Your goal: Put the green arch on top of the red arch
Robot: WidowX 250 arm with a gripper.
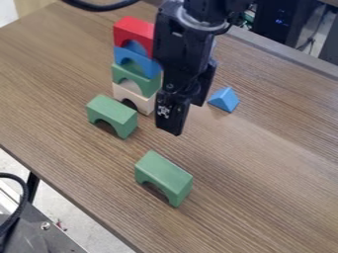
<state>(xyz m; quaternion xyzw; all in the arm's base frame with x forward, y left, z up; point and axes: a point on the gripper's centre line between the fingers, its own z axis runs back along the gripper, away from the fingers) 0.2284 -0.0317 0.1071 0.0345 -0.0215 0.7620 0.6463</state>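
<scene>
The main risk is a toppled tower: the red arch (129,29) already crowns a stack on blue (142,61), green (136,75) and pale (119,91) arches, so a low approach or a hard press could knock it over. The gripper (184,118) hangs beside that stack, its fingers spread with nothing between them. Two loose green arches stand upright on the table (271,192), one near the stack (111,112), one nearer the camera (163,175); going for the former risks a bump. An off-centre grip could tilt the piece, and an off-centre release could let it slide off. The blocks rest on the table or each other, not in any container.
</scene>
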